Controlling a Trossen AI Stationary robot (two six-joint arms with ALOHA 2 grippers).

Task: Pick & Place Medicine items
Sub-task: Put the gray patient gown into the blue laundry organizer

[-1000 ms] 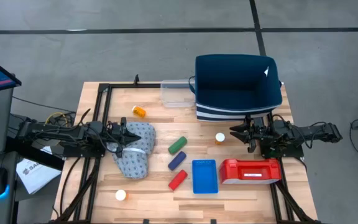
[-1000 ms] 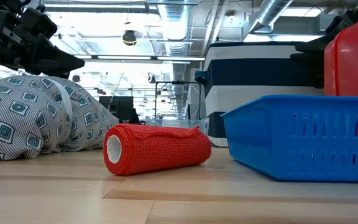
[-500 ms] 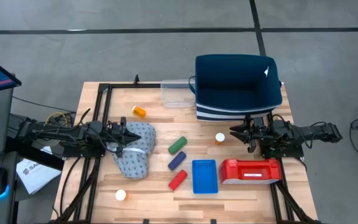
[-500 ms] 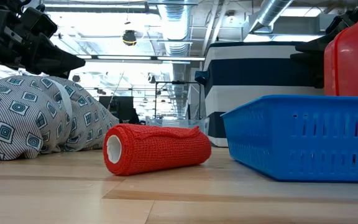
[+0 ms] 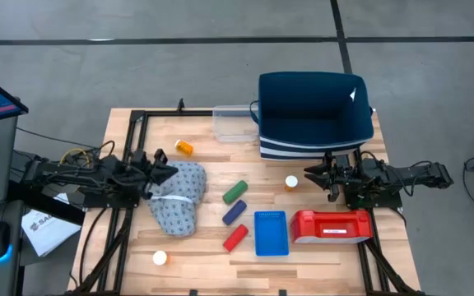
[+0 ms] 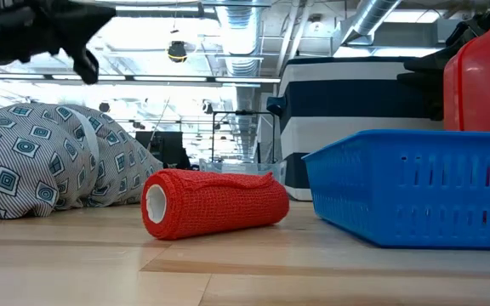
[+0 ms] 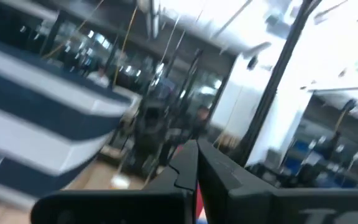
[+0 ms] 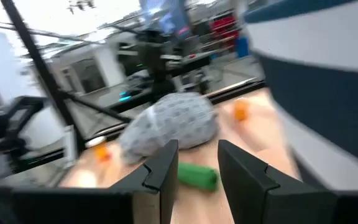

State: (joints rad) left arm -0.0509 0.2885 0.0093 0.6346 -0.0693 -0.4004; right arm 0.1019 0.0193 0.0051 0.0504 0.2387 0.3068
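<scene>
My left gripper [image 5: 164, 168] hangs over the table's left part, fingers pressed together on nothing, tip at the edge of the patterned cloth bag [image 5: 177, 197]. My right gripper [image 5: 313, 173] sits on the right side, fingers apart with a gap between them and nothing in it, just in front of the navy bin [image 5: 314, 115] and behind the red box [image 5: 331, 225].

Medicine items: three orange pill bottles, all loose on the wood. One bottle [image 5: 185, 147] lies on its side near the far left, beyond the bag. Second bottle [image 5: 291, 182] stands cap up just beside my right gripper, toward the middle. Third bottle [image 5: 160, 257] stands near the front left edge.

Green, blue and red bandage rolls run in a column mid-table, blue basket [image 5: 271, 233] just right of them. Clear tray [image 5: 233, 124] touches the bin's left side.
</scene>
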